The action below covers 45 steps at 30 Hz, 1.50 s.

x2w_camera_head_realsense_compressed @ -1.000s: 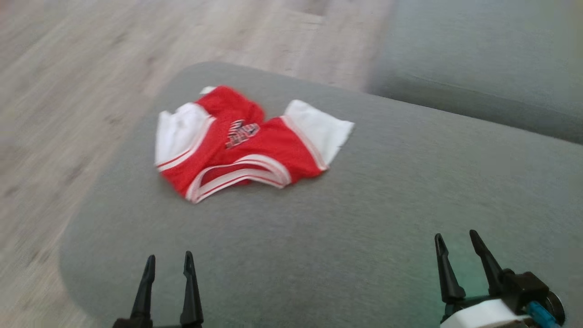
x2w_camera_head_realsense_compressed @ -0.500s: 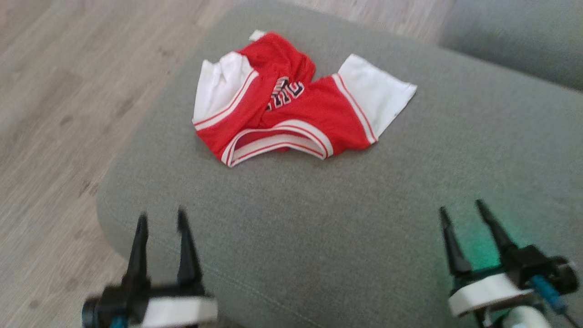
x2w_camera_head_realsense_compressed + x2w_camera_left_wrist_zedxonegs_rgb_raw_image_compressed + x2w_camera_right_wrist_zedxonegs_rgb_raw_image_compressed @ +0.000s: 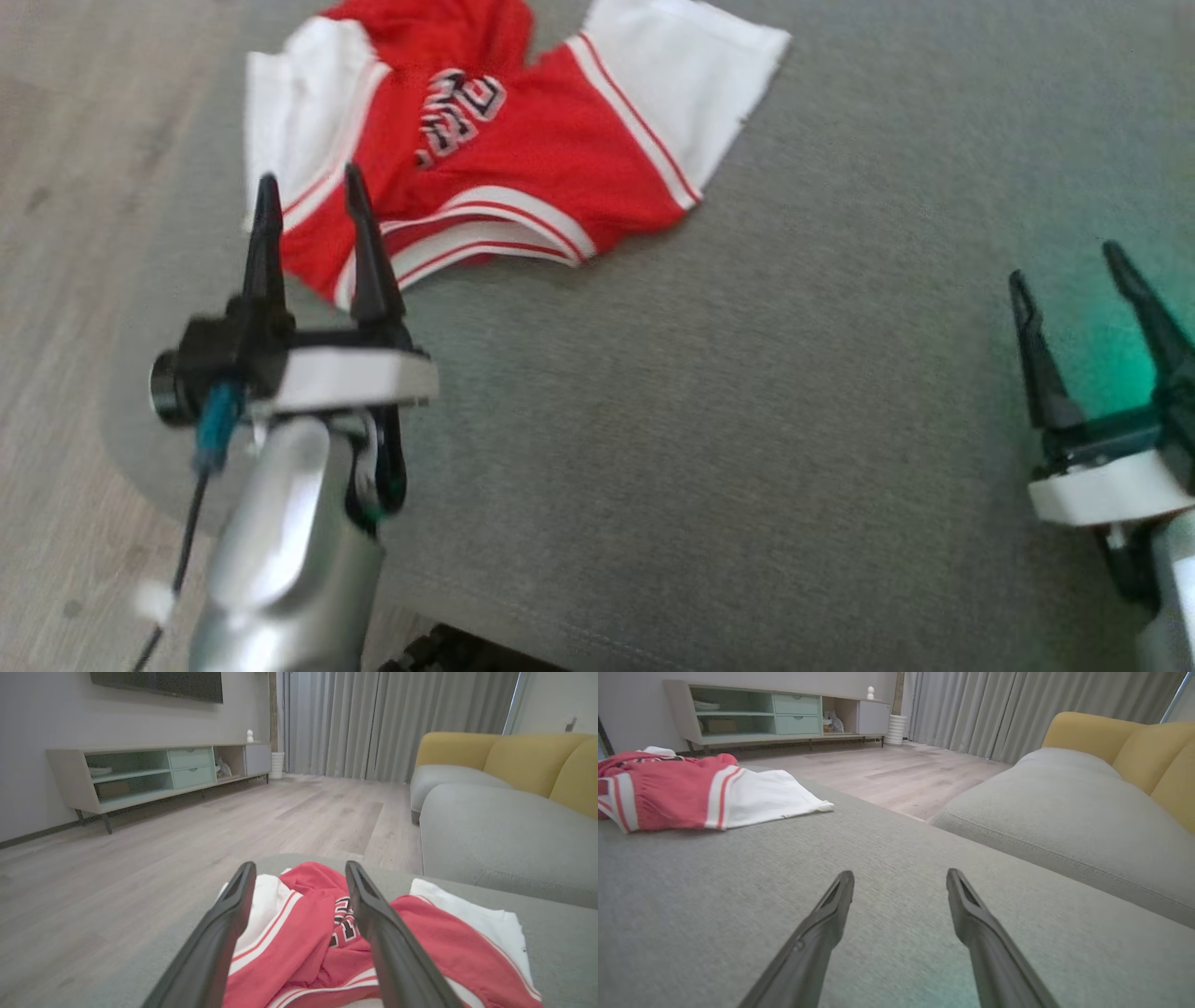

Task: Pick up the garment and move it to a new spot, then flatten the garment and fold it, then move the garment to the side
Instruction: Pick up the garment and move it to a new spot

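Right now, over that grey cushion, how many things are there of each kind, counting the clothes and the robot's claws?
Clothes: 1, a red and white jersey lying crumpled on the grey cushion.
Claws: 2, the left gripper and the right gripper, both open and empty.
Total: 3.

My head camera looks steeply down on the ottoman from close above, the left pincer at lower left and the right pincer at the right edge. My left wrist camera sits low, facing across the jersey toward the floor and sofa. My right wrist camera skims the ottoman, facing the same room, jersey at its left. All three views share the jersey and ottoman.
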{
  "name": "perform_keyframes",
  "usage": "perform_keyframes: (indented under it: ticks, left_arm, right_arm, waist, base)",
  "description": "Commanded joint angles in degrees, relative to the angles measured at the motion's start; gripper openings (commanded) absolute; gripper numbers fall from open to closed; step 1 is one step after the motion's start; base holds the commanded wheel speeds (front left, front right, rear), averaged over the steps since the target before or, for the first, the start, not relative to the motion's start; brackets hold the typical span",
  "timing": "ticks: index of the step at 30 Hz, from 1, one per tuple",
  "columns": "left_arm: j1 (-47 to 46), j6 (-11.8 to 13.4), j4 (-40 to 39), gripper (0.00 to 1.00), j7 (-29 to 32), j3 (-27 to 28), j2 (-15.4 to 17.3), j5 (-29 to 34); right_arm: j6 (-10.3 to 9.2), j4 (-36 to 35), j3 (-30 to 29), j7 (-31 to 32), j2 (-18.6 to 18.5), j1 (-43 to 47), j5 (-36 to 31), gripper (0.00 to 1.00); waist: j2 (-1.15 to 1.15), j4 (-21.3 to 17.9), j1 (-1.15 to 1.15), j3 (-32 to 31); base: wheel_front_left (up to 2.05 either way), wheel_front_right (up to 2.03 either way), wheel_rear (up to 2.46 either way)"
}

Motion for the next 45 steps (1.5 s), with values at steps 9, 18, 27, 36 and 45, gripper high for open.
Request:
perform_keyframes:
  ticks: [9, 18, 27, 36, 45]
  left_arm:
    - [-13.92, -2.13, 23.64, 1.00, -0.06, -0.49, 0.88, -8.24]
    - [-21.35, -4.42, 37.38, 0.00, -0.17, -1.91, 1.87, -11.46]
    - [-18.31, -4.17, 18.45, 0.00, -0.26, 2.29, 6.07, -2.11]
    - [-15.81, -7.18, 6.90, 0.00, 1.52, 0.58, 7.44, -1.21]
    - [-15.99, -8.05, -2.65, 0.00, 6.68, -7.05, 3.89, 0.59]
  right_arm:
    - [-0.04, -5.82, 0.68, -0.61, -4.43, -1.88, -0.67, 1.00]
    - [-0.04, -6.06, 0.98, -0.61, -3.15, -3.59, -0.78, 1.00]
    - [-0.04, -3.03, 3.74, -0.61, 4.19, -4.29, 0.10, 1.00]
    - [-0.04, -0.21, 6.08, -0.61, 10.46, -2.11, 1.78, 1.00]
    - [-0.04, -0.34, 6.97, -0.61, 12.31, -1.45, 2.84, 1.00]
  waist:
    - [0.00, -6.73, -0.02, 7.91]
    - [0.00, -10.47, -0.02, 8.06]
    - [0.00, -17.29, -0.02, -3.72]
    - [0.00, -29.75, -0.02, -14.09]
    - [0.00, -39.76, -0.02, -11.73]
  base:
    - [0.00, 0.00, 0.00]
    - [0.00, 0.00, 0.00]
    - [0.00, 0.00, 0.00]
    - [0.00, 0.00, 0.00]
    - [0.00, 0.00, 0.00]
